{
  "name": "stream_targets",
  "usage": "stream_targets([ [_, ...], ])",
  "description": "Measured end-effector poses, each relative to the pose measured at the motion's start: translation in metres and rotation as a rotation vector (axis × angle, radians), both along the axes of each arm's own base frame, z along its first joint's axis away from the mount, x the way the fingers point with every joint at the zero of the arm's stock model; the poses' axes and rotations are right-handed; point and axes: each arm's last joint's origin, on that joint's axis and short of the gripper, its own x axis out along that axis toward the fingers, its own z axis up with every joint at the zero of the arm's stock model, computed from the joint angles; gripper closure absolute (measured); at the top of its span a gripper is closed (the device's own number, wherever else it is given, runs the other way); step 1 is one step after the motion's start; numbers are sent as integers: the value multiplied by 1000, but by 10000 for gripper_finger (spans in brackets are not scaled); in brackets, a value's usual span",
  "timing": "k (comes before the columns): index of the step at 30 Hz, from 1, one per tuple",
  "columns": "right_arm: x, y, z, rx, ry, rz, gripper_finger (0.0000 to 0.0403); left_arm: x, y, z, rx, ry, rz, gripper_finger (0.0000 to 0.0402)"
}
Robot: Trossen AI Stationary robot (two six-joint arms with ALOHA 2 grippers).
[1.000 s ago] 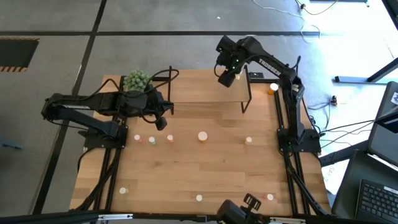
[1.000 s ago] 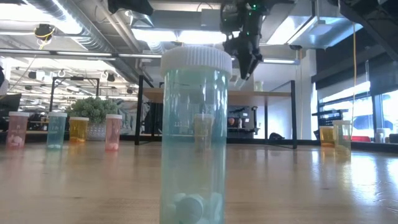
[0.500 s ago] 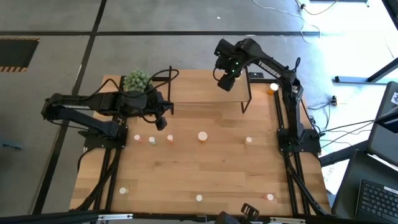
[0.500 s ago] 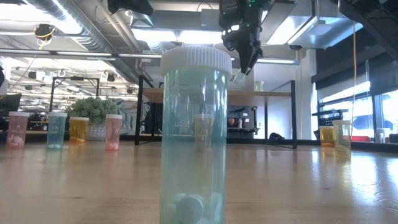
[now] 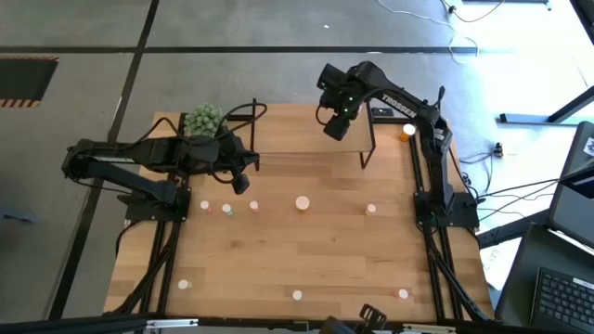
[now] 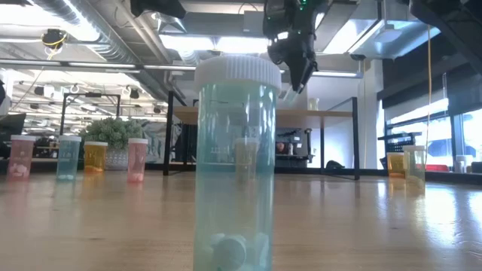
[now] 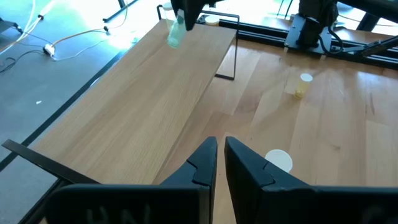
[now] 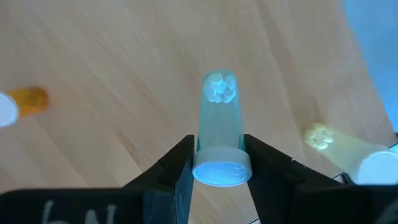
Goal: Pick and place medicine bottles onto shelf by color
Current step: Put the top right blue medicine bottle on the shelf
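Note:
My right gripper (image 5: 336,128) hangs over the right part of the shelf (image 5: 297,141), shut on a pale blue-green medicine bottle (image 8: 219,118) with a white cap. The left wrist view shows this bottle (image 7: 176,32) in the air above the shelf board (image 7: 155,93). My left gripper (image 7: 219,147) hovers shut and holding nothing over the table's left middle (image 5: 243,183). Several small bottles stand on their bases on the table, among them one with a white cap (image 5: 303,202) and a row at the left (image 5: 226,210). My right gripper pinches the bottle between its two fingers (image 8: 183,167), on the sides just under the white cap (image 8: 221,172). The fingers point down from above. The bottle hangs cap up, nearly upright, its pill-filled bottom (image 8: 220,87) clear of the shelf.
A spiky green plant (image 5: 204,119) stands at the far left by the shelf. An orange bottle (image 8: 25,99) and a yellow one (image 8: 339,146) stand on the wood below the right gripper. A tall teal bottle (image 6: 237,158) stands close to the low camera. More bottles stand near the front edge (image 5: 297,296).
My right gripper has drifted a little toward the table's front edge above the shelf, carrying the blue-green bottle, which stays clear of the board.

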Motion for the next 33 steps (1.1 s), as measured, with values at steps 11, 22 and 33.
stream_targets([
  [11, 0, -1, -11, -2, 53, 18, 272, 13, 5, -7, 7, 23, 19, 374],
  [22, 0, 0, -11, -3, 55, 29, 272, 34, 13, -16, 91, 74, 17, 374],
  [33, 0, -1, -11, -3, 56, 29, 272, 34, 13, -14, 92, 49, 17, 374],
])
